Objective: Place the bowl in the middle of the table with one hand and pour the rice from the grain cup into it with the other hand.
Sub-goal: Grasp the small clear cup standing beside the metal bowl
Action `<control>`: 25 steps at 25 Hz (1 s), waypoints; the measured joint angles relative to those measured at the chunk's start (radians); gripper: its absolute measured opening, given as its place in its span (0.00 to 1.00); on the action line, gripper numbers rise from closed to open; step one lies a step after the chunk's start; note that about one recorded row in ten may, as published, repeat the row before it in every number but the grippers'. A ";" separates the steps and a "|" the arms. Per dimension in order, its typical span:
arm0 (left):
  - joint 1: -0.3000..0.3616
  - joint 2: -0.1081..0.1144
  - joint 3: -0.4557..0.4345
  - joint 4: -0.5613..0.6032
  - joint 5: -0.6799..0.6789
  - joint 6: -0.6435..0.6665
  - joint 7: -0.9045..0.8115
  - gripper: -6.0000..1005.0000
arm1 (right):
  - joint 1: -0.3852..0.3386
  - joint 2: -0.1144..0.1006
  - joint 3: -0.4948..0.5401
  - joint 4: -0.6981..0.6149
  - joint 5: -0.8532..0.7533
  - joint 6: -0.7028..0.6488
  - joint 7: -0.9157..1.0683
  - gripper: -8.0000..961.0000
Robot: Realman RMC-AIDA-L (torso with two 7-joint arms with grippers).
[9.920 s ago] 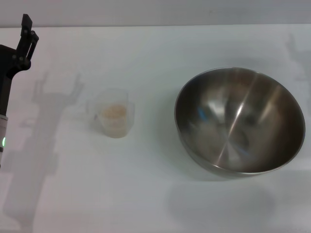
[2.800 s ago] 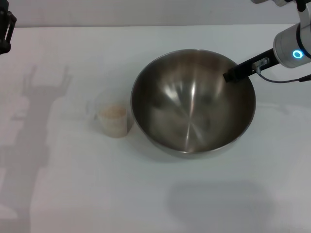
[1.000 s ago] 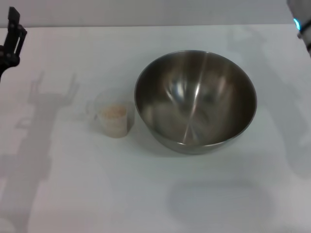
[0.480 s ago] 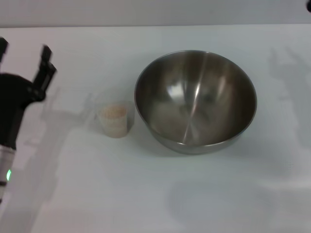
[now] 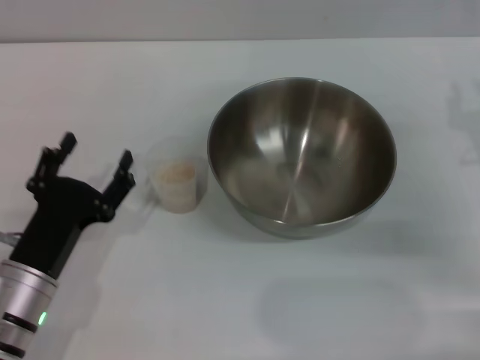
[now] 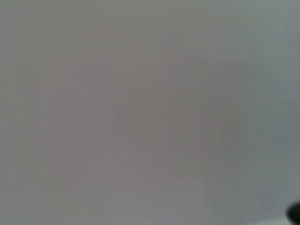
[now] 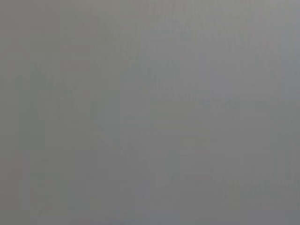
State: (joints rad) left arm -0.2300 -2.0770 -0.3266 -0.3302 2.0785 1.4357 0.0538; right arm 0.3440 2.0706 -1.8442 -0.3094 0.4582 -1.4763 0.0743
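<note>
Looking down from the head view, the bowl (image 5: pixel 301 156) stands upright at the centre of the frame on the table (image 5: pixel 247 300), so the placing step reads as done. The grain cup (image 5: pixel 177 182) stands upright just left of the bowl, its wall near the bowl's side; contact cannot be confirmed. The rice (image 5: pixel 173 173) fills roughly the lower part of the cup. The left gripper (image 5: pixel 91 166) is at lower left of the frame, its fingers spread wide with nothing between them, the nearer fingertip just beside the cup's left wall, where a faint handle seems to project. The right gripper is not in this view.

Left wrist view: a plain grey field with only a small dark shape at the lower right corner, unidentified. No cup or fingers can be made out.

Right wrist view: a uniform grey field; nothing of the task shows, and the right gripper's state is not visible.

Assessment: the cup is judged light, thin-walled and smooth, so it may slide or tip if nudged before being closed on. Grasp is best across the body or at the handle, with moderate pressure. The rice is loose and would pour quickly once the cup is tilted. The bowl is rigid, wide and forgiving as a target.
</note>
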 joint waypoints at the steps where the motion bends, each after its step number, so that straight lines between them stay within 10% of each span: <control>1: 0.000 0.000 0.008 -0.002 0.000 -0.032 0.000 0.84 | 0.000 0.000 0.000 0.000 0.000 0.000 0.000 0.39; 25: -0.057 -0.002 0.021 0.005 -0.008 -0.256 0.008 0.84 | -0.002 -0.001 -0.006 0.010 -0.003 -0.003 -0.002 0.39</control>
State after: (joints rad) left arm -0.2870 -2.0786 -0.3052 -0.3255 2.0709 1.1792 0.0620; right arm 0.3424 2.0700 -1.8506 -0.2991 0.4555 -1.4796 0.0724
